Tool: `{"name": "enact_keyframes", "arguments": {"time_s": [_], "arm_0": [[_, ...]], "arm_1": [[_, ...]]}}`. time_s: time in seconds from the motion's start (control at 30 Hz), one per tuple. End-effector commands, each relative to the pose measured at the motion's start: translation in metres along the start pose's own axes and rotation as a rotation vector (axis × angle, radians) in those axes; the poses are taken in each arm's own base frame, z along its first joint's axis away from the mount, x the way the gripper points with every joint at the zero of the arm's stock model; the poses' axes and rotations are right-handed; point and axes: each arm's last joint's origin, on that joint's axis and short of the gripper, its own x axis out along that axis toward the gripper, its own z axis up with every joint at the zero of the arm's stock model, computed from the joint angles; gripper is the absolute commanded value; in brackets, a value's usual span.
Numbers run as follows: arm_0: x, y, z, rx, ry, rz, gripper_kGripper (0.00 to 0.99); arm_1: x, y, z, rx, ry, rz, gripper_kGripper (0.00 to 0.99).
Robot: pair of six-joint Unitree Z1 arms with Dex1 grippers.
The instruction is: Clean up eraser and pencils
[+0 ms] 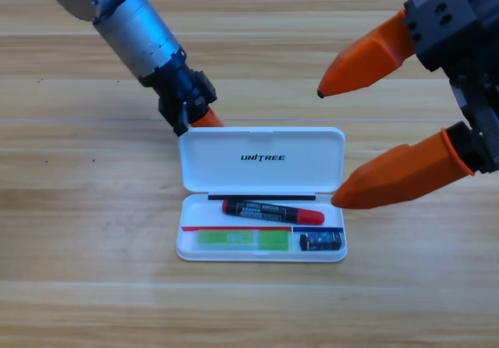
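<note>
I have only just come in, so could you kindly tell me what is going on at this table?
The tidying looks nearly finished: the black-and-red pencil, the green pencil and the eraser all lie inside the open white case on the wooden table. The left pincer is down at the upper left corner of the raised lid, perhaps about to close it, though contact cannot be confirmed. The right pincer hangs open and empty to the right of the case.

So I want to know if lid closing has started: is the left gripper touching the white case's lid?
Cannot tell. In the high view the left gripper meets the lid's top-left edge with no visible gap, but contact can't be confirmed from above.
</note>
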Motion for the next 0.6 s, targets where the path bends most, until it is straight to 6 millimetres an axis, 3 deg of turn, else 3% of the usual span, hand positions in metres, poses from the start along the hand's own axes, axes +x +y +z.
{"name": "enact_keyframes", "arguments": {"time_s": [0.03,0.33,0.6], "arm_0": [[-0.007,-0.008,0.002,0.014,-0.007,-0.034,0.0],[-0.006,-0.032,0.013,0.052,-0.002,-0.122,0.0],[0.017,-0.047,0.011,0.085,0.032,-0.186,0.0]], "arm_1": [[0.0,-0.002,-0.01,0.028,0.006,-0.001,0.989],[0.0,-0.003,-0.009,0.031,0.006,-0.001,0.989],[0.004,-0.005,-0.009,0.04,0.013,0.003,0.989]]}}
